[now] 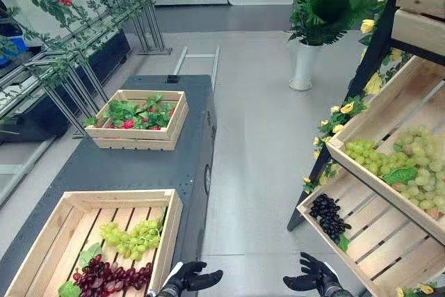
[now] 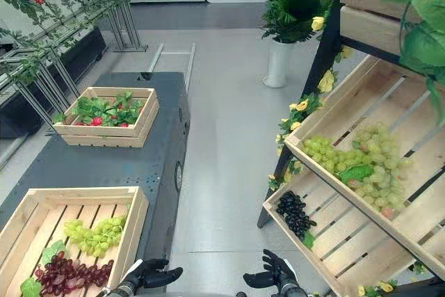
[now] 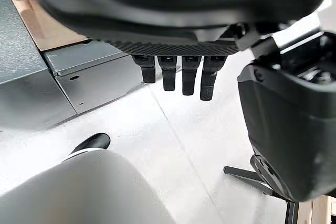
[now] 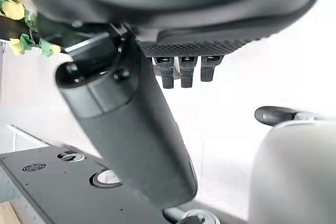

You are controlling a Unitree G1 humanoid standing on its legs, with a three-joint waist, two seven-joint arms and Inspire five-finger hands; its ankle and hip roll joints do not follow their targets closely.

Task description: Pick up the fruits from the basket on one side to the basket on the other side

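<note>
On the grey cart, a near wooden crate (image 1: pixel 118 198) at the lower left holds a green grape bunch (image 1: pixel 132 238) and a dark red grape bunch (image 1: pixel 111 276). To the right, a slanted shelf crate (image 1: pixel 368 177) carries green grapes (image 1: pixel 410 165). Below it, a lower crate (image 1: pixel 389 241) has black grapes (image 1: pixel 328 215) in its corner. My left hand (image 1: pixel 188 277) hangs open beside the near crate's right wall, over the floor. My right hand (image 1: pixel 313 274) is open and empty in front of the lower shelf crate. Straight fingers (image 3: pixel 181 77) show in the left wrist view, and straight fingers (image 4: pixel 181 72) in the right wrist view.
A second crate (image 1: pixel 139 142) with strawberries and leaves sits farther back on the cart (image 1: pixel 174 172). A potted plant (image 1: pixel 304 65) stands beyond the shelf. Metal racks (image 1: pixel 76 74) with vines line the left side. Grey floor runs between cart and shelf.
</note>
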